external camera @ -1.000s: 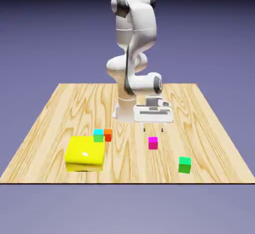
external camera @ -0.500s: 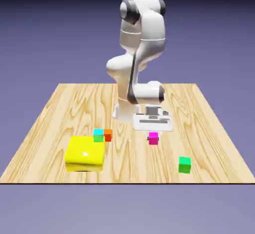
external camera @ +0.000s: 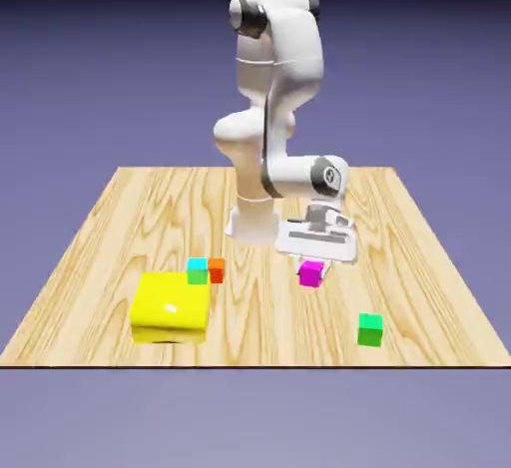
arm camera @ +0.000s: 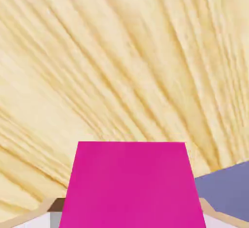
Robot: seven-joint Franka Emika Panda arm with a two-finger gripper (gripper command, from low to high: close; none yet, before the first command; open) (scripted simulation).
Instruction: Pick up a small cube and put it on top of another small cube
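Observation:
The small magenta cube [external camera: 311, 273] sits between the fingers of my gripper [external camera: 312, 266], which is shut on it just above the table and a little tilted. In the hand view the magenta cube [arm camera: 131, 183] fills the bottom middle and covers most of both fingertips. Wood grain lies behind it there. The small all-green cube [external camera: 370, 329] rests on the table nearer the front edge, toward the exterior view's right of the gripper. It does not show in the hand view.
A large yellow block [external camera: 170, 306] lies at the front left. A cyan-topped green cube [external camera: 197, 270] and an orange cube [external camera: 216, 269] stand side by side just behind it. A patch of blue-violet backdrop [arm camera: 226, 188] shows past the table edge.
The gripper came down over the magenta cube and shut on it. Now the hand has shifted slightly toward the exterior view's right, and the cube has risen and turned with it.

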